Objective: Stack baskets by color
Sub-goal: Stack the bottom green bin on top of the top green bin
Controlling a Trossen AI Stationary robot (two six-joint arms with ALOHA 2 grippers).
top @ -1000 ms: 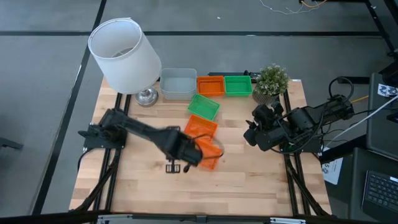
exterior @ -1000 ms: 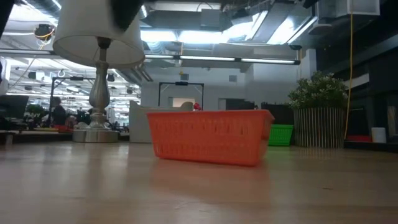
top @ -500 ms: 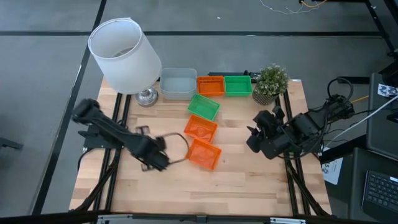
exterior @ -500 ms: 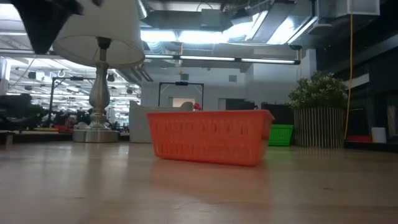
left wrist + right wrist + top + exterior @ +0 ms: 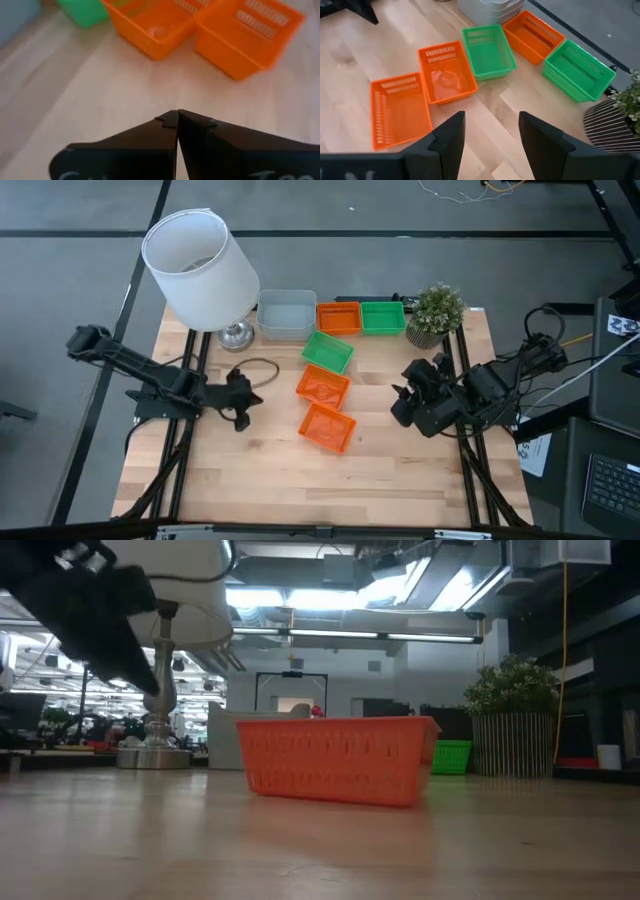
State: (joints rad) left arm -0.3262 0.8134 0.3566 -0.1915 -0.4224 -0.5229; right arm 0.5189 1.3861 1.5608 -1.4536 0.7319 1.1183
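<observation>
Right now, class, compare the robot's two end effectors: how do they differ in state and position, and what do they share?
The left end effector is shut, fingers pressed together; the right end effector is open, with a clear gap between its fingers. The left one is over the table's left side, pointing toward the two loose orange baskets; the right one is near the right edge, facing them from the opposite side. Both are dark, two-fingered and hold nothing.

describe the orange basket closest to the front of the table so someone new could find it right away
Start at the white lampshade at the table's back left, then follow the diagonal line of baskets running forward from the green basket. The front orange basket ends that line, lying empty and slightly askew, nearest the table's front edge.
</observation>
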